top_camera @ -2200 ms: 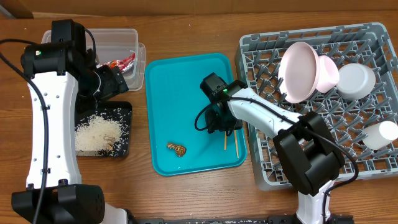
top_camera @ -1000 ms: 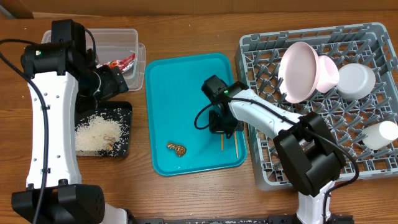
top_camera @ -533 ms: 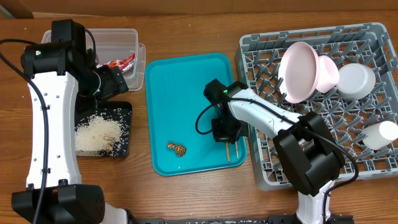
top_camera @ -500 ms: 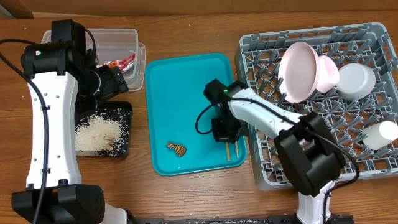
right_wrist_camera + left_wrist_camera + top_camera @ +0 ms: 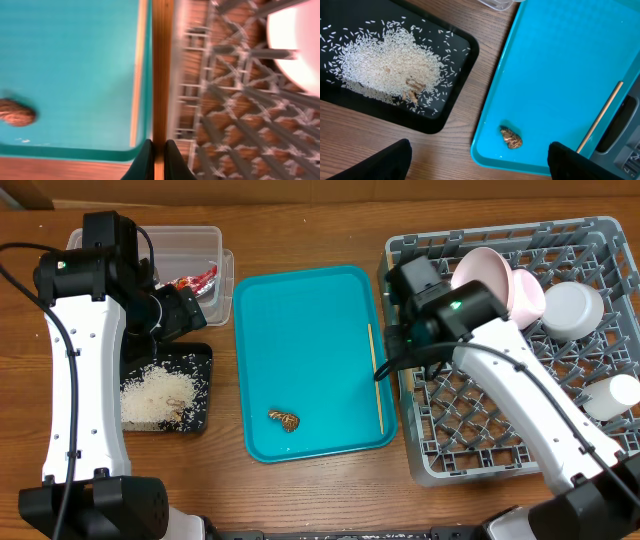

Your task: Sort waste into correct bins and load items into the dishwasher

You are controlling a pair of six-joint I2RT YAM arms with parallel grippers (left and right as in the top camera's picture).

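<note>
1. Clamps right hand (image 5: 159,156) shut on one chopstick (image 5: 161,75), now lifted off the teal tray (image 5: 300,330) to the dish rack's (image 5: 500,440) left edge.
2. Leaves second chopstick (image 5: 379,410) lying along tray's right rim, brown scrap (image 5: 285,419) unmoved.
3. Keeps left hand (image 5: 480,162) spread open over black tray (image 5: 455,107) and desk (image 5: 300,490), as before.

no readable txt, brands or nos. anywhere; red-and-white wrapper (image 5: 197,280) markings too small.

Overhead cam: fixed, straight down, far enough to take in whole table (image 5: 320,490). Left wrist cam: nearer, looking down on black tray (image 5: 432,127) & teal tray (image 5: 560,65). Right wrist cam: v. close, blurred, sighting along chopstick (image 5: 161,75) over tray edge & dish rack (image 5: 225,120). All 3 share brown scrap (image 5: 285,419).
</note>
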